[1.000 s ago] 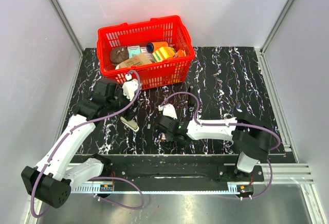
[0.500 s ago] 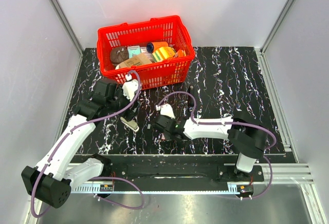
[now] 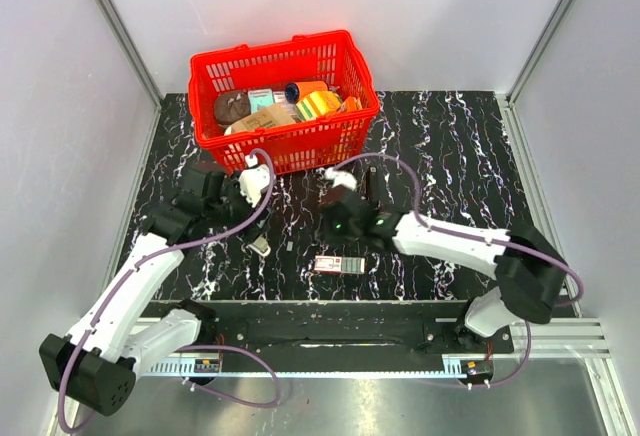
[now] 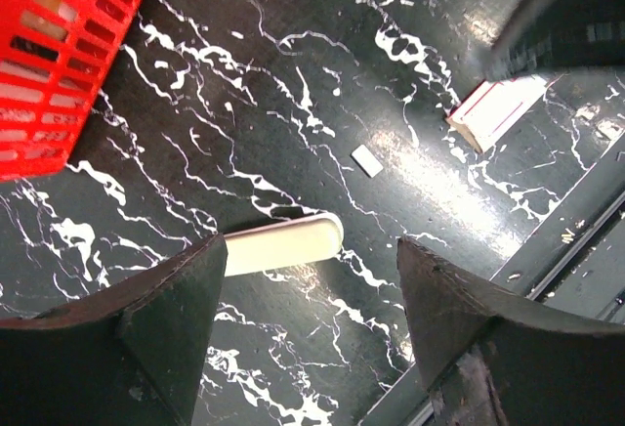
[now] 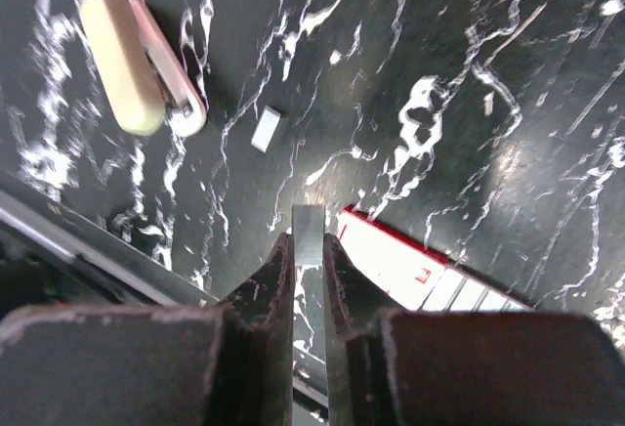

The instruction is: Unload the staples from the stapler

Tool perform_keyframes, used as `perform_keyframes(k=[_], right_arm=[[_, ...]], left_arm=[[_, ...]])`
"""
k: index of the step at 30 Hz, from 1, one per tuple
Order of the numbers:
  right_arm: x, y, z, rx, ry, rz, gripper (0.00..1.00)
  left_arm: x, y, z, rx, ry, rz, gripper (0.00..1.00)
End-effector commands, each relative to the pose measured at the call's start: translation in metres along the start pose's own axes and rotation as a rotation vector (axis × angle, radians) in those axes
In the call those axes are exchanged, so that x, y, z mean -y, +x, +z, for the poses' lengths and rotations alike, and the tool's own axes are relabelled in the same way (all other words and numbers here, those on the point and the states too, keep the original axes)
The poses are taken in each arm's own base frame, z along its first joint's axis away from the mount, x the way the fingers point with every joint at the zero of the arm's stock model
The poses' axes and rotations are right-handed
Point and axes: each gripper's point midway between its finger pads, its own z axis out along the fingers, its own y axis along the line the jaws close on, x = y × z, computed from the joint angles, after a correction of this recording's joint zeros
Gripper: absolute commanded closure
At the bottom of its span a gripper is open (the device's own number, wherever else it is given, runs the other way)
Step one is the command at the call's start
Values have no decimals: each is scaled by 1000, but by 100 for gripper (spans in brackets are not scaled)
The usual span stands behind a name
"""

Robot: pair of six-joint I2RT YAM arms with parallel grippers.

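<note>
Right gripper (image 5: 308, 240) clamped on a staple strip (image 5: 308, 219) above the table (image 5: 469, 55), left gripper (image 4: 310, 245) agape over the stapler (image 5: 135, 69).

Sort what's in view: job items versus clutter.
Job: stapler, staple strip clamped in right hand, small loose piece beside stapler.
Clutter: red basket of goods, red-and-white box.
</note>
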Motion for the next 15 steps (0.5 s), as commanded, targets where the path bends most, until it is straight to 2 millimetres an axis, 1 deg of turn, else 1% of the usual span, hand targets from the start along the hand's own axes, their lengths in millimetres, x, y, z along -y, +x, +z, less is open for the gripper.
perform_keyframes(k=[1, 3, 4, 6, 8, 9, 11, 15], right_arm=[[-15, -41, -23, 32, -312, 271, 87], [-9, -49, -22, 19, -346, 309, 87], [-6, -51, -17, 9, -348, 328, 87], [-8, -52, -9, -25, -368, 336, 87], [-10, -49, 2, -58, -380, 348, 87], [-10, -46, 8, -84, -390, 360, 87], [-15, -49, 17, -86, -436, 385, 87], [-11, -46, 33, -114, -466, 460, 87]], left_arm=[[0, -30, -9, 136, 7, 93, 25], [-2, -32, -10, 138, -4, 92, 25], [-1, -32, -10, 139, 1, 89, 25], [1, -30, -10, 138, 5, 74, 25], [2, -29, -11, 142, 5, 63, 25], [4, -25, -10, 135, 8, 60, 25], [4, -21, -11, 136, 1, 63, 25], [2, -14, -11, 113, -14, 75, 25]])
